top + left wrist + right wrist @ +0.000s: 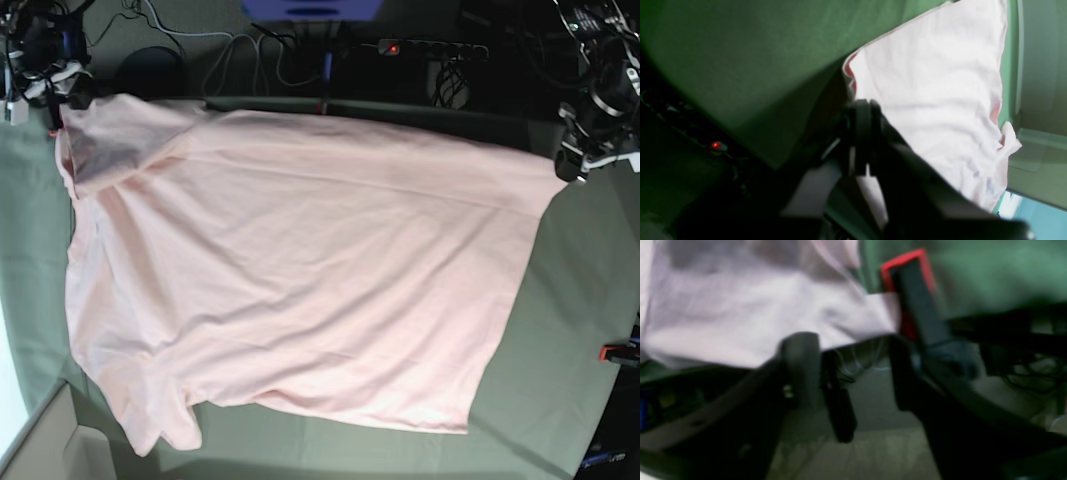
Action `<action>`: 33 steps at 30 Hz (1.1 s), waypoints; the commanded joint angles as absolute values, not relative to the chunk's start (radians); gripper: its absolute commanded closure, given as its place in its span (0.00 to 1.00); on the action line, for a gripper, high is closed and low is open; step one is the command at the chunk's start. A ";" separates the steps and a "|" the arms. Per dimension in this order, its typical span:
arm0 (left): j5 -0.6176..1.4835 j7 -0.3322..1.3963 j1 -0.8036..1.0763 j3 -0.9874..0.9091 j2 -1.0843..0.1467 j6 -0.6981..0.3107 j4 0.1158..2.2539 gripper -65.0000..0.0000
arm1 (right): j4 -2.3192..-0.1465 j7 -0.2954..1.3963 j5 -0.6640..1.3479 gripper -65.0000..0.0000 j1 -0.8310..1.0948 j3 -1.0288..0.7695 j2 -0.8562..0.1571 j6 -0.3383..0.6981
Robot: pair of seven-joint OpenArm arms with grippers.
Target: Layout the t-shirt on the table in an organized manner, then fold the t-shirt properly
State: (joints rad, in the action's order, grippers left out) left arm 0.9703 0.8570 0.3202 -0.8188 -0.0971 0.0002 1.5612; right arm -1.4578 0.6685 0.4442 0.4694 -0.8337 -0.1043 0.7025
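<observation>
The pale pink t-shirt (300, 270) lies spread across the grey-green table (560, 330); no lettering shows on the side facing up. My left gripper (572, 165) is at the shirt's far right corner. In the left wrist view its jaws (863, 110) are together, pinching the edge of the shirt (933, 83). My right gripper (65, 95) is at the shirt's far left corner. In the blurred right wrist view it (853, 373) stands open, with the shirt's edge (756, 323) lying just beyond its fingers (800, 363).
A red clamp (907, 260) grips the table edge right beside the right gripper. Another red clamp (617, 351) sits at the right edge. A power strip (430, 48) and cables lie behind the table. A pale box edge (40, 440) is at the near left.
</observation>
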 commanded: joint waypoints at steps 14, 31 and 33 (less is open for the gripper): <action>0.990 0.849 0.317 -0.822 -0.111 0.002 1.577 1.00 | -1.391 0.653 0.446 0.59 0.406 -0.825 -0.125 0.698; 0.997 0.849 0.317 -0.823 -0.111 0.002 1.577 1.00 | -1.715 0.661 0.449 1.00 0.470 -0.938 -0.045 0.698; 0.995 0.849 0.317 -0.823 -0.111 0.002 1.577 1.00 | -1.718 0.661 0.447 1.00 0.470 -0.943 -0.045 0.698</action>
